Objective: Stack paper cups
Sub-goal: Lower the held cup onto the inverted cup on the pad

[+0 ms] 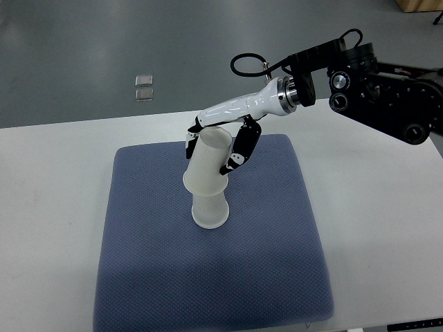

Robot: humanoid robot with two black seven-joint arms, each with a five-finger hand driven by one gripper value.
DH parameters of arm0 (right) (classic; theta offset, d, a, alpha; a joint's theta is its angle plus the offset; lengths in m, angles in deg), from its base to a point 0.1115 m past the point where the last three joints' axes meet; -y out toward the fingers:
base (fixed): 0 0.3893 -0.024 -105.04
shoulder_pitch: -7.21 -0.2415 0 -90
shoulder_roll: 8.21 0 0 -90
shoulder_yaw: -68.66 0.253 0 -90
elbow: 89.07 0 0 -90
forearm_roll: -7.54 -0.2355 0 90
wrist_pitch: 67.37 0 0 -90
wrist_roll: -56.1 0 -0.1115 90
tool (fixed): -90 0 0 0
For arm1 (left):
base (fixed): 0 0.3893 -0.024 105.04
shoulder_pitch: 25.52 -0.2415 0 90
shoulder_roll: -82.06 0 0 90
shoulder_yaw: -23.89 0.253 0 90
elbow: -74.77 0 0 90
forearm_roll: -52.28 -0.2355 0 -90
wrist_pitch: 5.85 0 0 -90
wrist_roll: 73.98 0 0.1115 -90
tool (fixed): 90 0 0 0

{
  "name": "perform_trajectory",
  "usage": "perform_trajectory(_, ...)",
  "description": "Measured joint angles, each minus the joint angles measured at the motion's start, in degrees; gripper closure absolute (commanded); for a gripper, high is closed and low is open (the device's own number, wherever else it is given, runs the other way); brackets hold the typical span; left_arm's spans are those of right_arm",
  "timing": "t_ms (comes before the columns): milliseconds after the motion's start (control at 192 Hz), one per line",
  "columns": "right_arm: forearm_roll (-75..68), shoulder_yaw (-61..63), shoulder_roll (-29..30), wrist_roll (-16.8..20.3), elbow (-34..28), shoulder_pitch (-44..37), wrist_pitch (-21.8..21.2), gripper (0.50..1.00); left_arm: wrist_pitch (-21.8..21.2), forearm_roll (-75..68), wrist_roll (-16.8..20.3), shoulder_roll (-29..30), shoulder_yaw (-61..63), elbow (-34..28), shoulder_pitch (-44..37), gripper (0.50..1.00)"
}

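Right hand (220, 146) gripping tilted paper cup (208, 164), over upturned cup (210, 209), unprinted

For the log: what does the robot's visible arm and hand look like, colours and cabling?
The right hand has a glossy white shell with black finger segments. A silver metal wrist ring joins it to a black forearm showing round joint caps. A black cable loops above the wrist.

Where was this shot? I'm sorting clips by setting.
Probably a robotics lab: a plain white table with a blue-grey padded mat as the work surface, bare grey floor behind, and the right hand gripping a white paper cup.
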Motion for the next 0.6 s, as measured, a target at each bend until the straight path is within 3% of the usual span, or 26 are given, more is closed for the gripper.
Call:
perform_trajectory(485, 3.7, 0.0, 3.4, 0.0, 2.4, 2.9, 0.0, 0.779, 0.0, 0.0, 0.0, 0.0, 0.0, 0.0, 0.0, 0.500)
perform_trajectory(600, 3.9, 0.0, 3.5, 0.0, 2.5, 3.0, 0.0, 0.754, 0.0, 0.0, 0.0, 0.0, 0.0, 0.0, 0.0, 0.500)
